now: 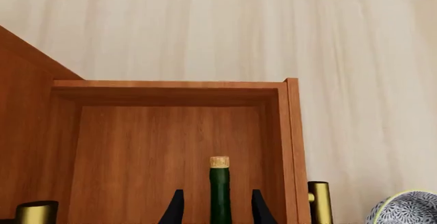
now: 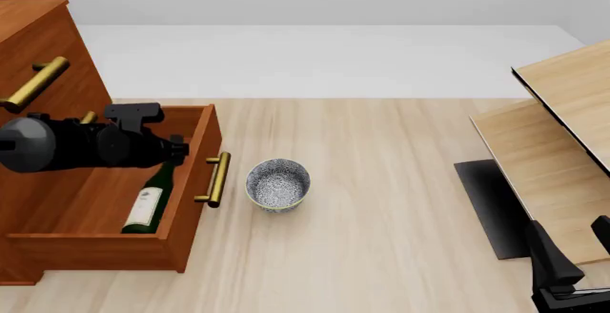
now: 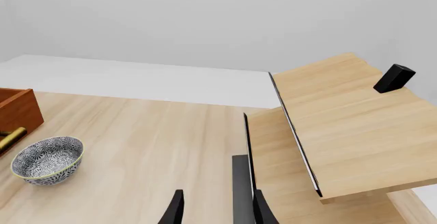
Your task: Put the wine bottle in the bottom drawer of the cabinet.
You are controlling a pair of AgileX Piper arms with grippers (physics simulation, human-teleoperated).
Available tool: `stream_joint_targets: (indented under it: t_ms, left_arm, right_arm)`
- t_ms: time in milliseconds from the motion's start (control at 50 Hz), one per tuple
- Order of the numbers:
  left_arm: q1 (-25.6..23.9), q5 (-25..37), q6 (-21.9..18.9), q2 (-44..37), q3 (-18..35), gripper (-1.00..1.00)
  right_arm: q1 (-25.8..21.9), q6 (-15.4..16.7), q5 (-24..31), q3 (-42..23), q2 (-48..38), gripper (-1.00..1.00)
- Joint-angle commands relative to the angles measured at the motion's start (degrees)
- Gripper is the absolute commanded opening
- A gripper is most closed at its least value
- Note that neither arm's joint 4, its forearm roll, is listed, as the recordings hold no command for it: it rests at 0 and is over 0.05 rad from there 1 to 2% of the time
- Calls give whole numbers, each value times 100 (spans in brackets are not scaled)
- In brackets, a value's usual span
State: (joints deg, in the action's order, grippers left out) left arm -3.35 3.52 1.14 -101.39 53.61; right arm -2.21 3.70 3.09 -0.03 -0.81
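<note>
Light wooden tabletop [image 2: 401, 206] carries the whole setup, with a plain pale wall behind it. The wine bottle [image 2: 151, 200] lies inside the bottom drawer [image 2: 96, 247], which stands pulled out from the cabinet [image 2: 38, 48]; its cork end points toward the left gripper [image 1: 218, 208] and its label end away from it, toward the drawer's near wall. The bottle lies straight in the drawer.

The left gripper hangs over the drawer with its two fingers on either side of the bottle neck. A gap shows on each side, so the fingers appear released rather than clamped. The right gripper [image 3: 217, 211] is parked well away from the cabinet, fingers spread, gripping nothing.

The left wrist view shows the neck centred between the fingers, the drawer floor ahead, and the brass handle [image 2: 216, 179]. The front view hides those fingers behind the arm but shows the bottle's body and its label. The bowl [image 2: 277, 184] sits just beyond the handle. The right wrist view shows the tan furniture [image 3: 341, 127] ahead of the right gripper.
</note>
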Motion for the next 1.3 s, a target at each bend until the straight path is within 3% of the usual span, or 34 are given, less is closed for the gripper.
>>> stream_joint_targets:
  t_ms: [20,400,840,980,1020,1060,1300]
  left_arm:
    - [-29,68,-62,26,-64,100]
    - [20,547,-259,629,134,100]
    - [-92,1793,-616,2438,631,100]
    - [-162,2296,-540,2926,965,100]
    - [-92,2378,-770,3118,1055,100]
    - [-159,2581,-582,3181,1219,100]
    - [-157,3262,-583,3806,1859,100]
  right_arm:
    - [1,-1,-1,0,-3,100]
    - [1,31,-6,0,-15,100]
    - [-36,149,28,1,2,100]
    - [-36,149,14,1,-10,100]
    - [-34,164,13,1,-15,100]
    - [-34,165,7,1,-21,100]
    - [-47,182,-8,1,-36,100]
